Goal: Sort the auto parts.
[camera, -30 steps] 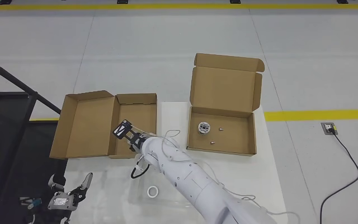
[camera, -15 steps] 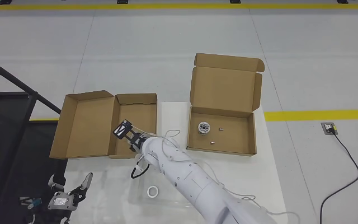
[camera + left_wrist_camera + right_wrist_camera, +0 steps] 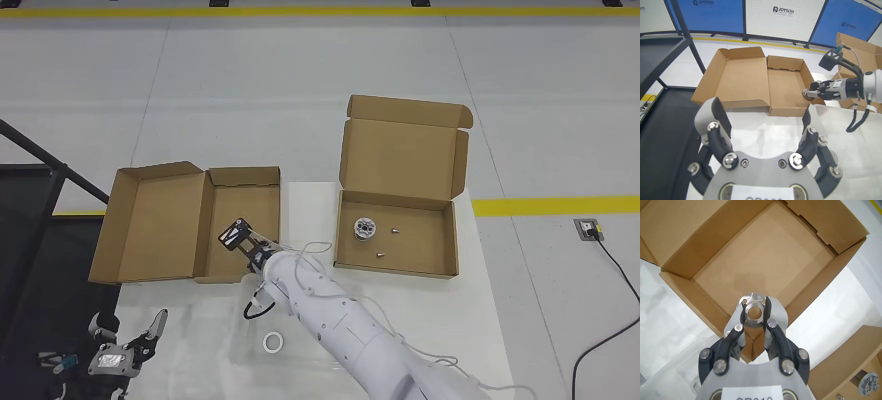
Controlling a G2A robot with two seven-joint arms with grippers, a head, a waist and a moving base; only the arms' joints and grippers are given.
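Right end effector (image 3: 755, 306) clamped on silver flanged metal bushing (image 3: 751, 298); part suspended above near corner of open brown cardboard box (image 3: 772, 256), apparently for deposit; left end effector (image 3: 762, 103) wide open, empty, near white table (image 3: 470, 300) edge.

Grey floor (image 3: 300, 100), yellow lines (image 3: 560, 206), black shelving (image 3: 662, 56) perhaps.

I'm in an industrial test hall: grey painted floor (image 3: 250, 90), yellow lane lines (image 3: 300, 11), blue-and-white partition panels (image 3: 770, 19) beyond my left claw (image 3: 762, 109).
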